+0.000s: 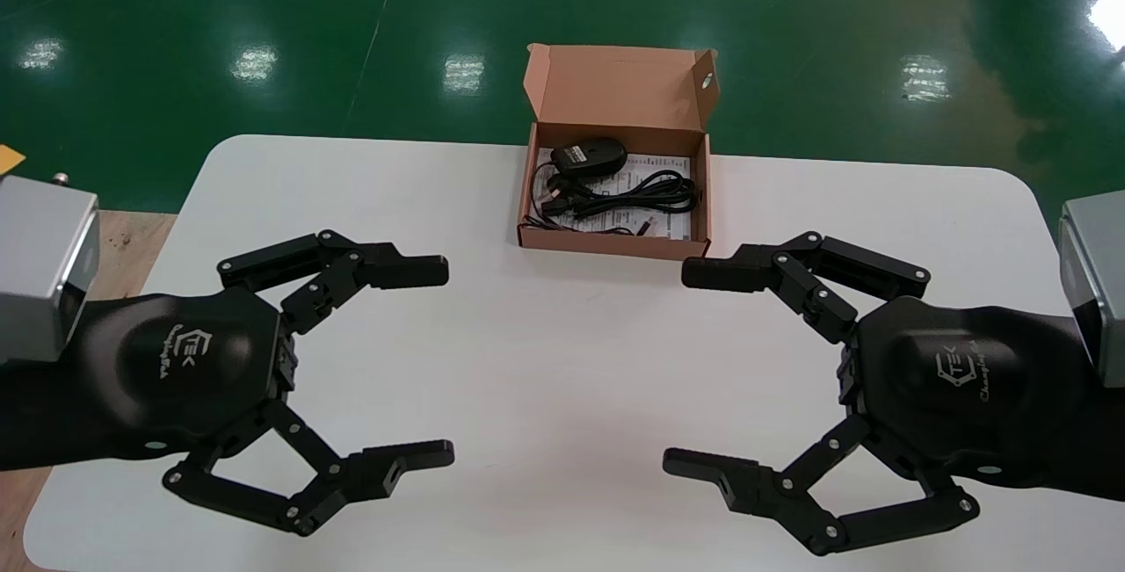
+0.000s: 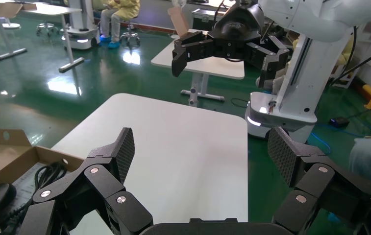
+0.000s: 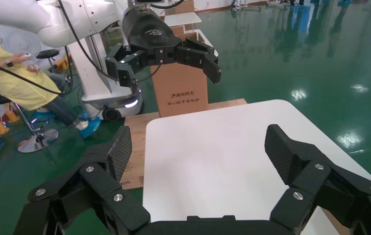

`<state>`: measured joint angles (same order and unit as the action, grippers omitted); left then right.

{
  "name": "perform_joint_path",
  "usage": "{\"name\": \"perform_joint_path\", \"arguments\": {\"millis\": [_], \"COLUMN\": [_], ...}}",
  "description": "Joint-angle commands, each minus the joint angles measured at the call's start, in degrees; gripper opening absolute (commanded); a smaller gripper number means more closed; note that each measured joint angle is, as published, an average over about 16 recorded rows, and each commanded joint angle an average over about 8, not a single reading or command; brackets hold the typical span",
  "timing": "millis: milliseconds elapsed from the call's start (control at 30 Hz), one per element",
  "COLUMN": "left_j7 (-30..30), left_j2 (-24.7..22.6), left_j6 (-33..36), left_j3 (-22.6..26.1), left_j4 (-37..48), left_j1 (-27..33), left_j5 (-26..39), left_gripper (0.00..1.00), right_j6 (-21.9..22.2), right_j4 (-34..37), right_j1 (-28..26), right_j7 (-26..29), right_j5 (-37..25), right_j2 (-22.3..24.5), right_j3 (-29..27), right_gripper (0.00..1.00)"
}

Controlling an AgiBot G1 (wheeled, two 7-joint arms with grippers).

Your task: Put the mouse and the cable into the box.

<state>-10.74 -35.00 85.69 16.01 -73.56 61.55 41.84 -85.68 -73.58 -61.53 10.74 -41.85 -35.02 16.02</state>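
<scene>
Head view. Left claw (image 1: 446,361), lower left of the frame, and right claw (image 1: 677,367), lower right, are both spread wide and empty, their tips facing each other over the tabletop (image 1: 352,194). Above and between them, at upper centre, the open box (image 1: 615,247) already holds the mouse (image 1: 591,155) and the coiled cable (image 1: 637,194) (its bundle runs across the frame). The right claw's upper finger lies slightly nearer the box.

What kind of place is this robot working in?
Likely a robot test hall or workshop: a glossy green floor, another white table nearby, and a seated person in a yellow coat.
</scene>
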Motion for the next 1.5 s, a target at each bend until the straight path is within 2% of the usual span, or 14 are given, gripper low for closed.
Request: {"name": "perform_joint_path", "arguments": {"millis": [33,1500], "left_j7": [0.0,0.0], "left_j2": [0.0,0.0], "left_j6": [0.0,0.0], "left_j3": [0.0,0.0], "left_j4": [0.0,0.0], "left_j1": [0.0,0.0], "left_j5": [0.0,0.0], "left_gripper": [1.0,1.0], "right_j6": [0.0,0.0], "right_j4": [0.0,0.1], "right_j1": [0.0,-0.1], "right_j7": [0.0,0.0], "right_j5": [0.0,0.0], "right_j2": [0.0,0.0], "right_j3": [0.0,0.0], "right_gripper": [1.0,1.0]}}
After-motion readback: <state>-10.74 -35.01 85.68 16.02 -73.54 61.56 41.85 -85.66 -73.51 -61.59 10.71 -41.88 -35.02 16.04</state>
